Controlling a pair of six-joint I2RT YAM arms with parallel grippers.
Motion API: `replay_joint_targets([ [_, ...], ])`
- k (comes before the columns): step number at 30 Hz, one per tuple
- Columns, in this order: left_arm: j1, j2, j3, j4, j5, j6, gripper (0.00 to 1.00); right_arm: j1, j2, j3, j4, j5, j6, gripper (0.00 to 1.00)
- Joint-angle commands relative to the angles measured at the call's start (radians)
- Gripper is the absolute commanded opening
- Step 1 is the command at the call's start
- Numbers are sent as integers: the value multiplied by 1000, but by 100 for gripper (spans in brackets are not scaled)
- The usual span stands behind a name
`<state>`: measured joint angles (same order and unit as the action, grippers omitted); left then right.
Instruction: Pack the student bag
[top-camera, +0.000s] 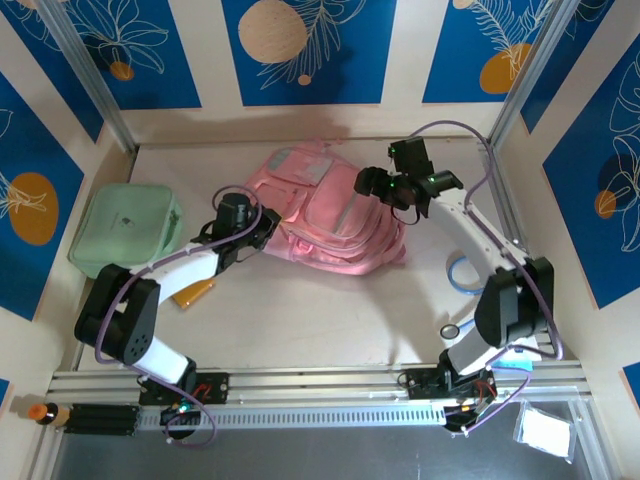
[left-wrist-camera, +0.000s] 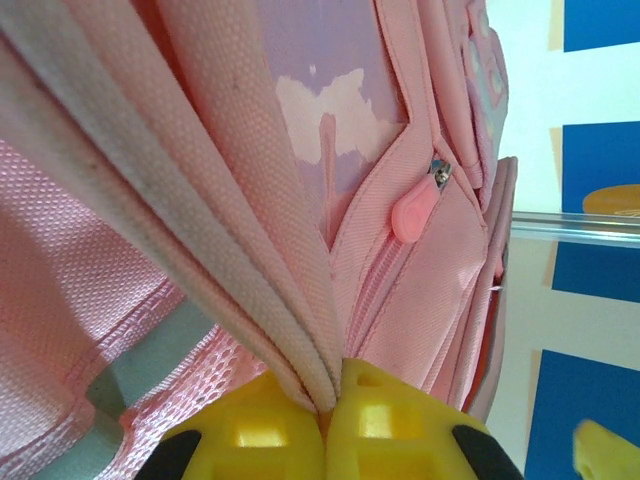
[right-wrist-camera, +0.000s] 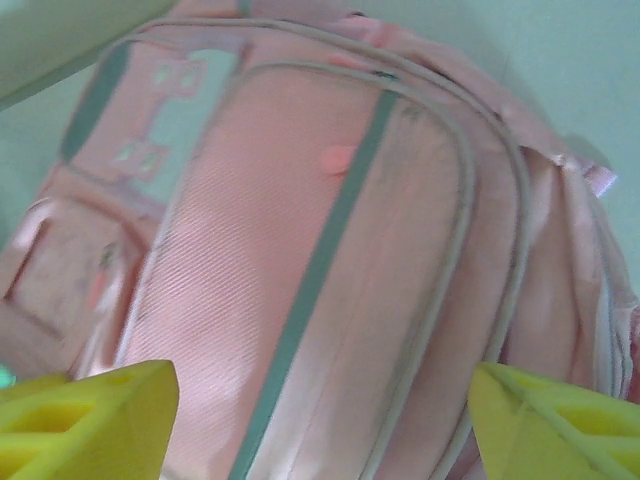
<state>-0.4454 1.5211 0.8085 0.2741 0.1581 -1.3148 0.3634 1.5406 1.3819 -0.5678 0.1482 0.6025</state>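
Left wrist — left claw (left-wrist-camera: 328, 405) pinches the student bag (left-wrist-camera: 400, 150); right claw (right-wrist-camera: 322, 400) wide above.

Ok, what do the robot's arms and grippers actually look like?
Both the left arm and right arm have white links between black joints, with a thin lilac cable looping alongside. Small green lights glow near the right wrist. The left gripper and right gripper have bright yellow moulded-plastic fingers with square hollows.

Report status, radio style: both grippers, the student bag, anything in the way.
Left gripper shut on the student bag, pinching a fabric edge. Right gripper open over its front. Mint-green case on the left arm's side, apart from the bag.
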Motion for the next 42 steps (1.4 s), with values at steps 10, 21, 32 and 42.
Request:
replay_joint_targets([
  [10,-107,57,38,177,-54,-115,5,385,-128,-262,130,63,213,51],
  [21,-136,85,39,206,-71,-147,5,479,52,-220,251,154,250,31],
  [32,-136,78,31,208,-63,-140,6,452,194,-122,276,254,209,26],
  [42,-134,73,25,201,-68,-143,7,439,261,-55,204,385,218,29],
])
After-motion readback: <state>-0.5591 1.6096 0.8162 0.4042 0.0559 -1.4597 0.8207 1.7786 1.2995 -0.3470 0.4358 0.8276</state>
